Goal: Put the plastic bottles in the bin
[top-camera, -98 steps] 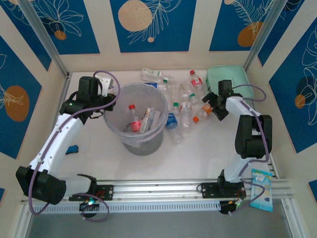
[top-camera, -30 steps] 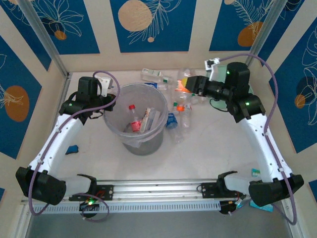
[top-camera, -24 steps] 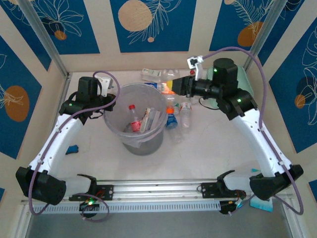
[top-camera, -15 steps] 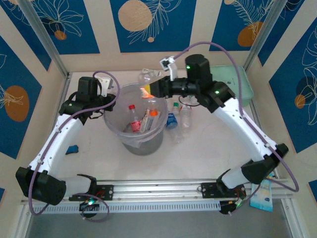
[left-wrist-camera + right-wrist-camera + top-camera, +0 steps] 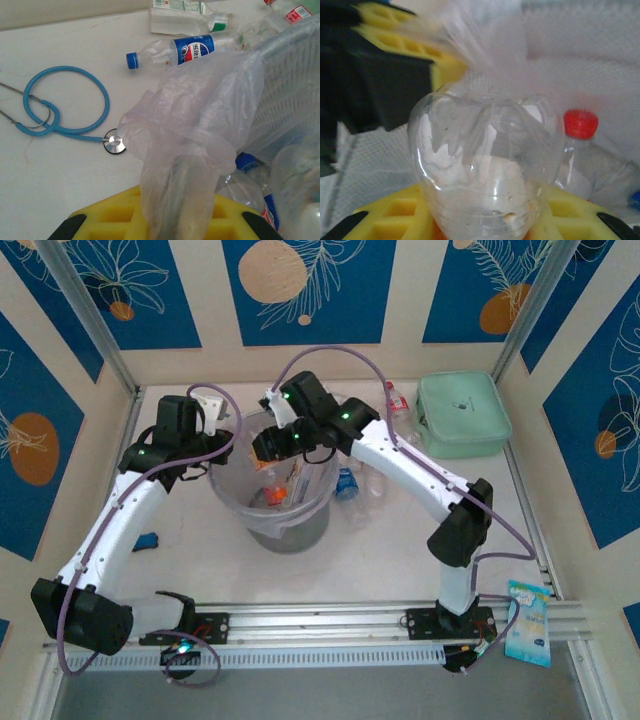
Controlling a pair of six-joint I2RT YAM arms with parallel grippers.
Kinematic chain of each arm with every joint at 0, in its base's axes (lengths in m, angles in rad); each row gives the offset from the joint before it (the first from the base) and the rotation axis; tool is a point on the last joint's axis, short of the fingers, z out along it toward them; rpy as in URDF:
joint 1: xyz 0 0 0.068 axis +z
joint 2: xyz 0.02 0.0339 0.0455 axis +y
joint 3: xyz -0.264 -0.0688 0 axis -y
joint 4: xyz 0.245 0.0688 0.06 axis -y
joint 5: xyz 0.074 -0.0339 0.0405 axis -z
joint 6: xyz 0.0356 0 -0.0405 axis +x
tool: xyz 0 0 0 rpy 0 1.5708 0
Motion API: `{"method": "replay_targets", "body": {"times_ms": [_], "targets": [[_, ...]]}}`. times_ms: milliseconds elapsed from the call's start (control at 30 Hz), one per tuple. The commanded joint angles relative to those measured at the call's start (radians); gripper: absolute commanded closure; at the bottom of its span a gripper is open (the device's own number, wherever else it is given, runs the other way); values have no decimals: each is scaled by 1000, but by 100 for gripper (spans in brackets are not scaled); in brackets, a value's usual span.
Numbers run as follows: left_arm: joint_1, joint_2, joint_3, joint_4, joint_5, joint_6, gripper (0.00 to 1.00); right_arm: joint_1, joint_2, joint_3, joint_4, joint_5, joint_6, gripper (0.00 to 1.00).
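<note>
The right arm was coming in from the far right of the bin (image 5: 296,528) half a second ago. It has now swung further left, and the right gripper (image 5: 264,446) hangs over the left half of the bin's mouth. How deep it reaches I cannot tell. The left arm has not moved in this time.

In the right wrist view the yellow pads (image 5: 395,220) are closed around a clear bottle (image 5: 485,160), one pad on each side, and the bottle's base points toward the camera. So the bottle is in the fingers over the inside of the bin, not lying in it. Behind it a red-capped bottle (image 5: 580,125) is inside the bin. The top view shows some more pieces on the bottom, but I cannot make them out well.

The left gripper (image 5: 220,452) is at the left rim of the bin. In the left wrist view its pads (image 5: 110,215) are pressed together on a crumpled clear film (image 5: 200,145), which rises from between them toward the bin wall.

On the table behind the bin lie a Pepsi bottle (image 5: 175,50) with a blue cap and a green-capped bottle (image 5: 190,15), both apart from a blue stethoscope (image 5: 65,107). Right of the bin, loose bottles (image 5: 362,478) lie just beside its wall. A mint-green box (image 5: 462,415) stands in the far right corner.
</note>
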Motion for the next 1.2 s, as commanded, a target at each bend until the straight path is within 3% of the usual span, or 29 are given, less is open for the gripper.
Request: {"method": "replay_targets", "body": {"times_ms": [0, 467, 867, 1067, 1167], "targets": [[16, -15, -23, -5, -26, 26, 100, 7, -15, -25, -22, -23, 90, 100], [16, -28, -30, 7, -51, 23, 100, 7, 83, -173, 116, -154, 266, 100], [16, -20, -28, -2, -47, 29, 100, -5, 71, -189, 92, -166, 262, 46], [16, -16, -26, -3, -37, 27, 100, -15, 47, -190, 78, -157, 253, 40], [17, -15, -27, -2, -45, 29, 100, -16, 42, -184, 72, -151, 246, 29]]}}
